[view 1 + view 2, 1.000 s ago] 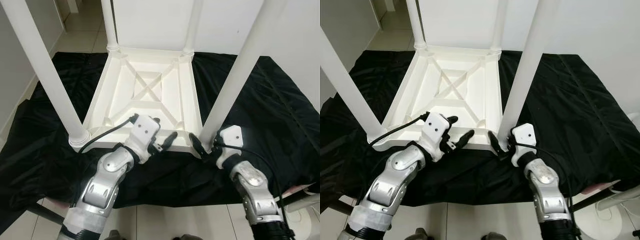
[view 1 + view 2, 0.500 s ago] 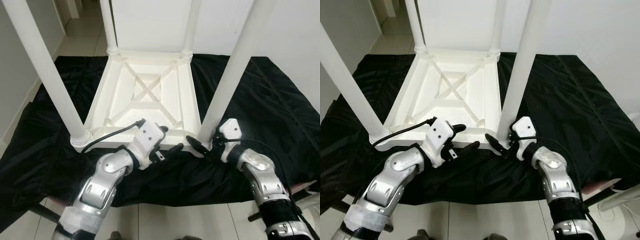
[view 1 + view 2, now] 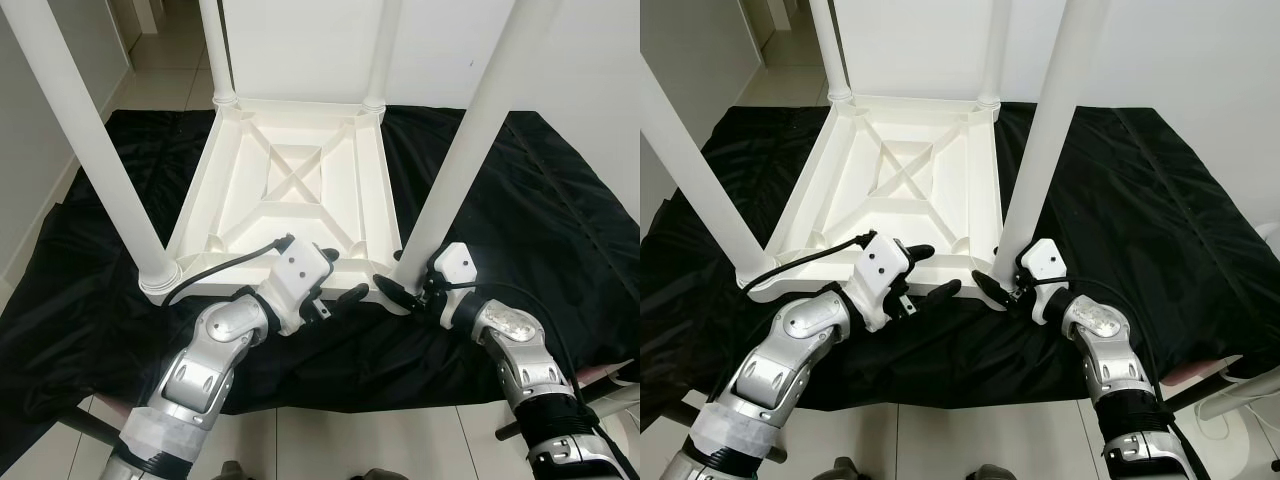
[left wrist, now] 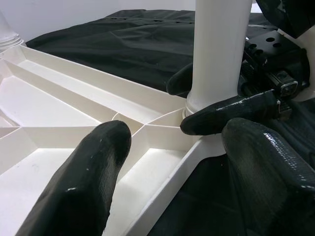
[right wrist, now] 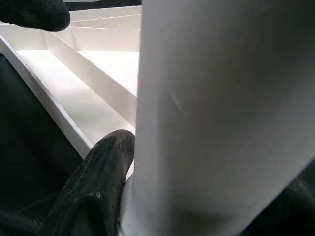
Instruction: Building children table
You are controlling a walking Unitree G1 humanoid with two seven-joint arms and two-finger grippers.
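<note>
Table (image 3: pixel 300 190) lies upside down on black cloth (image 3: pixel 560 210). Right tool (image 3: pixel 400 290) is open, straddling the near leg (image 3: pixel 455 170) at its base. Left tool (image 3: pixel 338 280) stays spread over the near rim.

Silver jointed arms; white wrist housings; black cable on the left arm (image 3: pixel 215 345); glossy black gripper fingers (image 4: pixel 83 184).

The upturned children's table (image 3: pixel 300 180) is plain white all over, ribbed underside and round legs (image 3: pixel 470 130) alike. It lies on a glossy black sheet (image 3: pixel 520 210) spread over a raised table above a floor of pale cream tiles (image 3: pixel 165 60). Both arms are silver with white wrist housings; the left end effector (image 3: pixel 340 280) and right end effector (image 3: pixel 395 285) have black fingers. The wall (image 3: pixel 580 60) is white.
</note>
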